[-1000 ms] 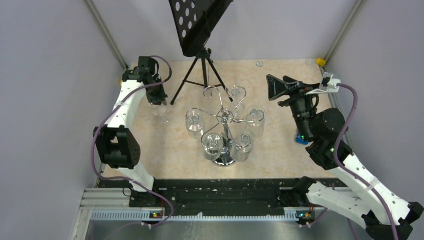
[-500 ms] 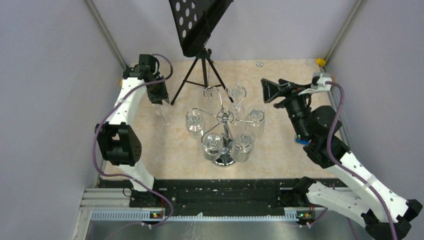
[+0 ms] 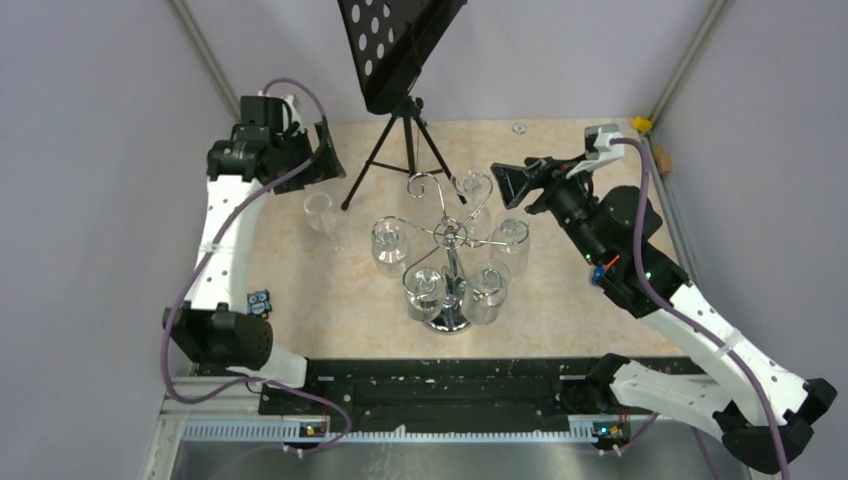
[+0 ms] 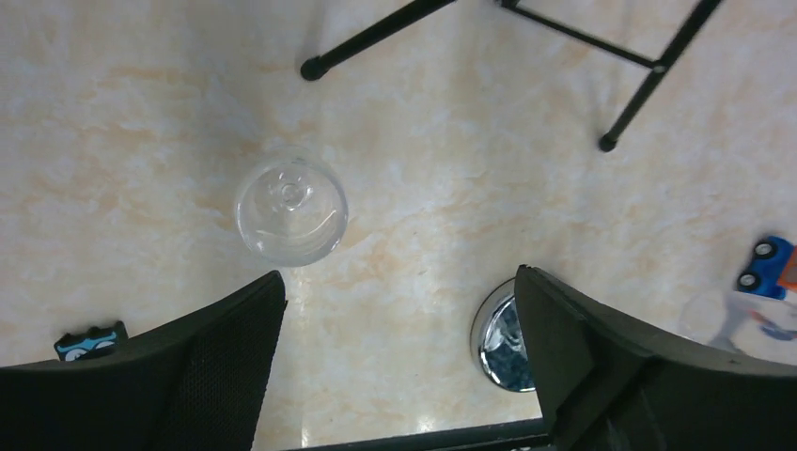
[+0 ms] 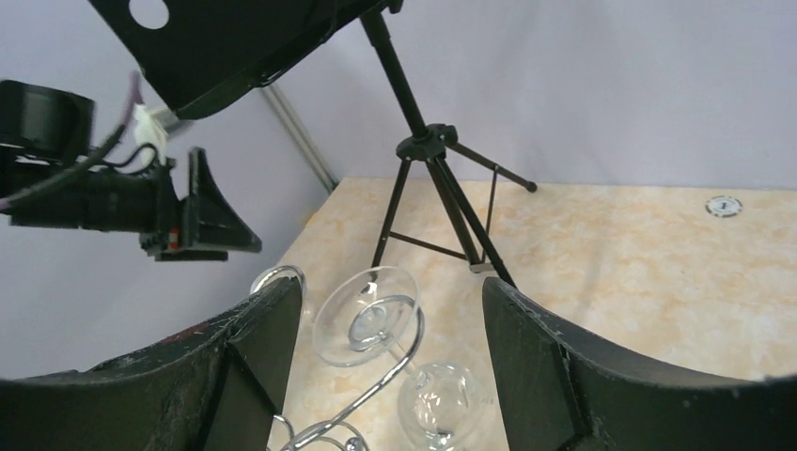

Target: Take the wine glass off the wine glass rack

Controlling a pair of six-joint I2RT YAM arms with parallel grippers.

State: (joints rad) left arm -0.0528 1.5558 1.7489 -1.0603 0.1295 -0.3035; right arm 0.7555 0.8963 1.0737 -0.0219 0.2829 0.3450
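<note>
The rack [image 3: 447, 262] is standing at the middle of the worktop [image 3: 560, 310], and five glasses are hanging from its scroll arms. The far glass [image 3: 470, 187] is hanging by its foot from an arm on the rack's far side. The right fingers [image 3: 512, 184] are hovering just right of that glass, spread wide and gripping nothing. In the right wrist view its foot is showing between the two tips, touching neither.

A loose glass [image 3: 319, 211] is standing upright on the worktop left of the rack, well apart from it. The left fingers [image 3: 322, 163] are hanging above the worktop, just beyond this glass from the rack. They are wide open and empty. In the left wrist view the loose glass is lying ahead of the tips, clear of both.

A music stand [image 3: 400, 60] is standing behind the rack, its tripod feet resting on the worktop. A blue toy car [image 4: 766, 268] is lying right of the rack.
</note>
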